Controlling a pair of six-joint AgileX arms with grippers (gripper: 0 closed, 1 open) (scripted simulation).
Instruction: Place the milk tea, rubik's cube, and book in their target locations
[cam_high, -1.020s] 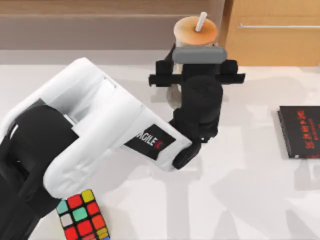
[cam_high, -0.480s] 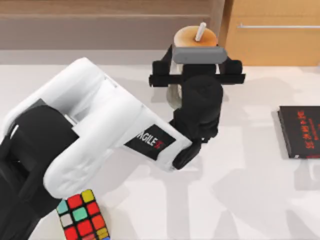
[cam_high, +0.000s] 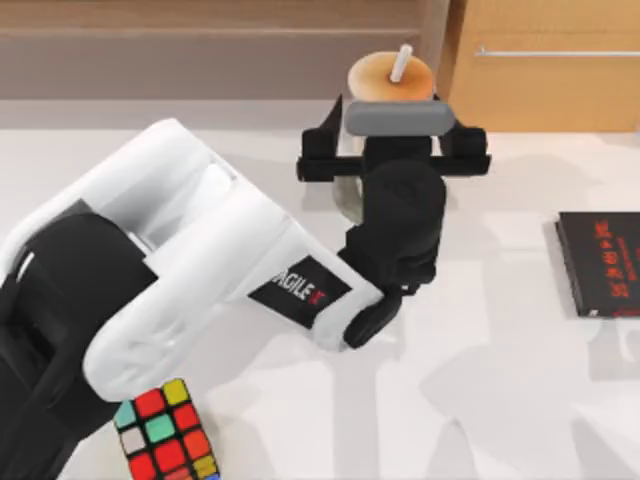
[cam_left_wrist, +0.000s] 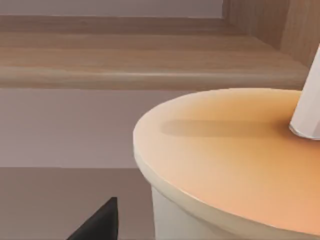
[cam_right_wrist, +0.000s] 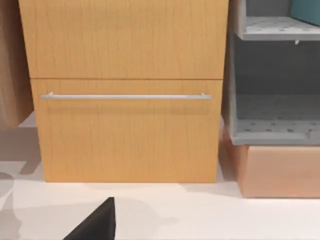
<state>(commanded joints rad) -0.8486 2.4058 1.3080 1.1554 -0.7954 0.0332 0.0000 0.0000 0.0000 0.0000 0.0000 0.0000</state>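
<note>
Your left pincer (cam_high: 392, 150) sits at the table's far edge, fingers astride the upright milk tea (cam_high: 390, 72); whether they clamp it cannot be told. The cup stands directly ahead, nearer this arm.

Bright even light, soft shadows, perhaps slight blur

Left arm reaching to the far middle.
The white AgileX left arm stretches diagonally from the near left, its black left pincer (cam_high: 393, 160) with fingers spread wide.
</note>
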